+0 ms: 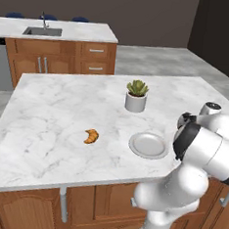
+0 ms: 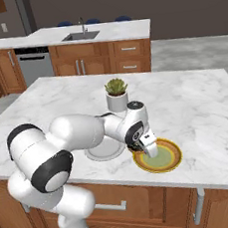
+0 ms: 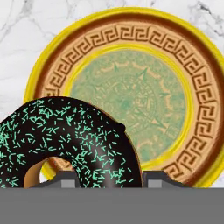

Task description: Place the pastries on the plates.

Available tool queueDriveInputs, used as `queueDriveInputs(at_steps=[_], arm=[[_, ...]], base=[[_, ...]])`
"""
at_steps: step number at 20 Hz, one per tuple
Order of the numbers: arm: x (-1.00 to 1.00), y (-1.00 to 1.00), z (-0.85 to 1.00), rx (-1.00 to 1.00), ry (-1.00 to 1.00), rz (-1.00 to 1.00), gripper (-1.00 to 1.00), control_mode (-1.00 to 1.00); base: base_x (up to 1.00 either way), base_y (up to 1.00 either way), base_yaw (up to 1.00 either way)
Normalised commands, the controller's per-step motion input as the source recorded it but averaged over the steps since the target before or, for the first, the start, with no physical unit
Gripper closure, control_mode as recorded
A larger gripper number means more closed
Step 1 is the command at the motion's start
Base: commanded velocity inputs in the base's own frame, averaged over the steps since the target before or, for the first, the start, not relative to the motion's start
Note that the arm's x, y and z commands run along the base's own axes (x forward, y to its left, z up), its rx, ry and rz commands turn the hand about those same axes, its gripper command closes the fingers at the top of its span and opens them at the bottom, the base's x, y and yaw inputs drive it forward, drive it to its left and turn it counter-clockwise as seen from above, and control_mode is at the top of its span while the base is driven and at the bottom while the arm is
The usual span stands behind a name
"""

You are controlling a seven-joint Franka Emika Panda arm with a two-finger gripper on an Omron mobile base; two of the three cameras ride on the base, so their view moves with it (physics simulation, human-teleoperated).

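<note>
My gripper (image 3: 109, 180) is shut on the chocolate donut (image 3: 74, 140), a dark ring with green sprinkles, held by its lower right side. The donut hangs over the near left part of the yellow-gold plate (image 3: 131, 37), whose patterned centre shows beyond it. In the right base view my gripper (image 2: 149, 151) points down over that plate (image 2: 175, 160) near the island's front edge. The croissant (image 1: 91, 136) lies on the marble left of the light grey plate (image 1: 148, 145), which has nothing on it. My arm partly covers the grey plate (image 2: 98, 153) in the right base view.
A white plant pot (image 1: 136, 97) with a succulent stands just behind the two plates. The marble island (image 1: 48, 110) drops off close in front of the plates. A second counter with a sink (image 1: 42, 31) runs along the back.
</note>
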Motion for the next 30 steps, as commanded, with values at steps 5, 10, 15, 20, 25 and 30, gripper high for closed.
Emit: queueDriveInputs(at_steps=[5,10,15,20,25,30], arm=[[0.07,-0.77,0.0,0.11,-0.01,-0.11,1.0,-1.0],[0.01,-0.02,-0.03,0.01,0.0,0.0,1.0,-1.0],[0.13,0.0,-0.19,0.0,0.0,0.0,-1.0,-1.0],[0.01,-0.01,0.0,0.0,0.0,0.0,-1.0,-1.0],[0.09,-0.02,0.13,0.05,0.05,-0.01,-1.0,-1.0],[-0.38,0.92,0.93,0.09,0.0,0.02,-1.0,-1.0]], base=[[0.0,0.0,0.0],[0.0,0.0,0.0],[0.0,0.0,0.0],[0.0,0.0,0.0],[0.0,0.0,0.0],[0.0,0.0,0.0]])
